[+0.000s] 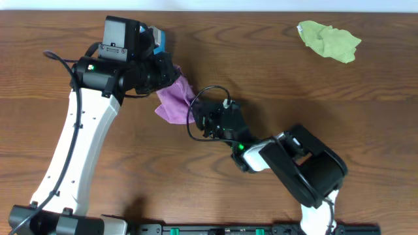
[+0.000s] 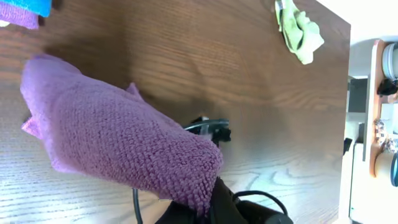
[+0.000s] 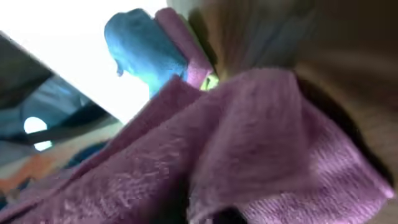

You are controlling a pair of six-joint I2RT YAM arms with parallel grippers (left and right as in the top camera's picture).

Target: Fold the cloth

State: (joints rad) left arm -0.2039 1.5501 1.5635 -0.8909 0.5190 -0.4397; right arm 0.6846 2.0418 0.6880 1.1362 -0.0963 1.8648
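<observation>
Early in the job, by the look of it. Clamped shut with the left hand (image 1: 166,73) on the upper end of the cloth (image 1: 174,101), with the fingers themselves hidden under the arm and the fabric. Pinched together with the right hand (image 1: 204,116) on the lower corner, at the meeting of purple pile and black casing in the left wrist view. Hard to check from the right wrist view, crowded with blurred purple folds. Strung between the two hands near the middle of the desk (image 1: 294,98), bunched and sagging, apparently lifted clear of the wood, to go by the shadow beneath. No flat fold to be seen, no edges matched, no corners laid together, and no sign of the white tag either. Left to do, at a guess: spreading the fabric, bringing one half over the other, setting it down square and letting go. Well apart at the far corner, the lime-green cloth (image 1: 328,40), no part of this. Up by the left arm, a blue item (image 1: 159,40) with a thin purple edge (image 2: 18,15) beside it, likewise out of play.
</observation>
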